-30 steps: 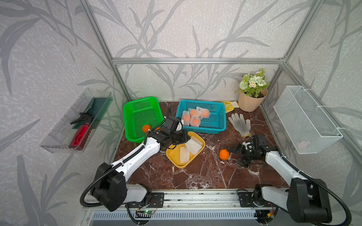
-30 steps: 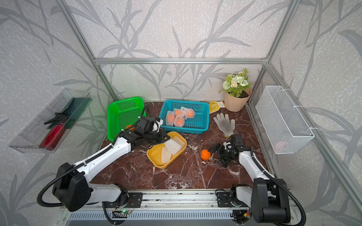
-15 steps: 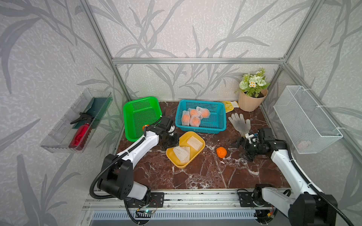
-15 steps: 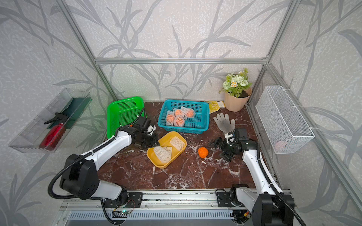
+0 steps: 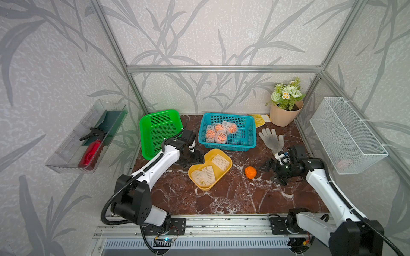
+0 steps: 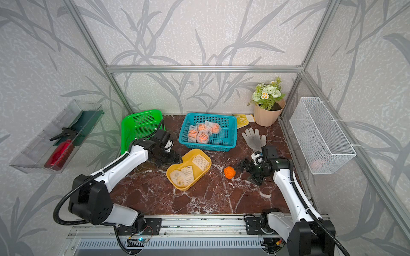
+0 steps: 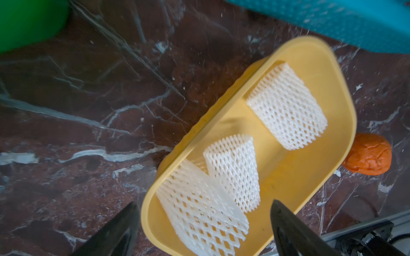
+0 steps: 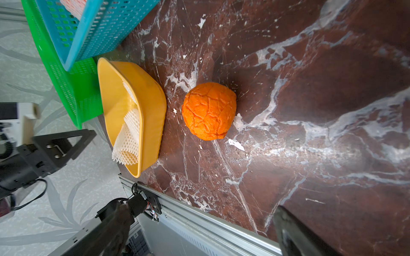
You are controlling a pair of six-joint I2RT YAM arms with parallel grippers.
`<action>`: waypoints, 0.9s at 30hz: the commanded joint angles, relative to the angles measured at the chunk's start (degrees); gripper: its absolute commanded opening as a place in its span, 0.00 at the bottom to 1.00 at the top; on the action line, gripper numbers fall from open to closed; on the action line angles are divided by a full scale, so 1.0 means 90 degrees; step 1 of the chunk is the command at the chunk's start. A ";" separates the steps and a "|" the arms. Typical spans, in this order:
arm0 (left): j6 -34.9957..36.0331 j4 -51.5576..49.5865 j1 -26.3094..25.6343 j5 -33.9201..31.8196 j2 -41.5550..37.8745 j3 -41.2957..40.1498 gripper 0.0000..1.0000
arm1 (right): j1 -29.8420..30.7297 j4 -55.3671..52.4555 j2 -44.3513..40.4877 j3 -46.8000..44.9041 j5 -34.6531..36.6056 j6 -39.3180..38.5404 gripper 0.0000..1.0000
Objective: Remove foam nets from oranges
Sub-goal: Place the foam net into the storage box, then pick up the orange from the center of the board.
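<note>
**Both arms low, jaws wide, nothing held**

Top views: L arm stretches fwd from its base, elbow bent, wrist pitched down. L gripper (image 5: 192,157) hangs over the marble table (image 5: 221,199) btwn green basket (image 5: 155,133) and yellow tray (image 5: 220,175), at the tray's back corner. Its jaws are spread and empty. Three foam nets (image 5: 220,162) lie in the tray, two overlapping, one apart. Four oranges (image 5: 218,133), each in a net, sit bunched in the blue basket (image 5: 248,141). R arm rises from its base, forearm angled toward the back, wrist turned inward. R gripper (image 5: 269,174) points sideways at a bare orange (image 5: 250,172) on the table, near it but not touching, jaws spread.

L wrist view: both fingertips (image 7: 124,223) stand far apart w/ nothing gripped. Tray and nets lie below; the bare orange shows just past the tray's far rim.

R wrist view: fingertips (image 8: 292,226) are wide apart and blurred. The bare orange rests on the table ahead, clear of both, skin cracked-looking. The tray is near it w/ a gap; the blue basket is behind.
</note>
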 commanded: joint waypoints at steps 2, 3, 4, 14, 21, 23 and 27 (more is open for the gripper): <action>0.0096 -0.0480 -0.0025 -0.0649 -0.0449 0.0367 0.92 | 0.0410 0.0060 0.0350 0.0307 0.0516 -0.0097 0.99; 0.0111 -0.0414 -0.0075 -0.0617 -0.0571 0.0423 0.92 | 0.0535 0.0148 0.0459 0.0348 0.0641 -0.0123 0.99; 0.0155 -0.0304 -0.0144 -0.0579 -0.0692 0.0459 0.92 | 0.0640 0.0237 0.0578 0.0370 0.0728 -0.0147 0.99; 0.0935 0.1952 -0.1743 0.0180 -0.1875 -0.0083 0.97 | 0.1724 0.0945 0.2137 0.0816 0.1720 -0.0823 0.97; 0.1386 0.2703 -0.2213 0.0570 -0.2614 -0.0972 0.98 | 0.1829 0.1339 0.2747 0.0868 0.2036 -0.0934 0.94; 0.1525 0.2878 -0.2285 0.0580 -0.2829 -0.1221 0.99 | 0.1848 0.1472 0.2875 0.0875 0.2017 -0.0885 0.93; 0.1687 0.3274 -0.2348 0.0496 -0.3214 -0.1685 0.99 | 0.1859 0.1793 0.3073 0.0850 0.1907 -0.0754 0.90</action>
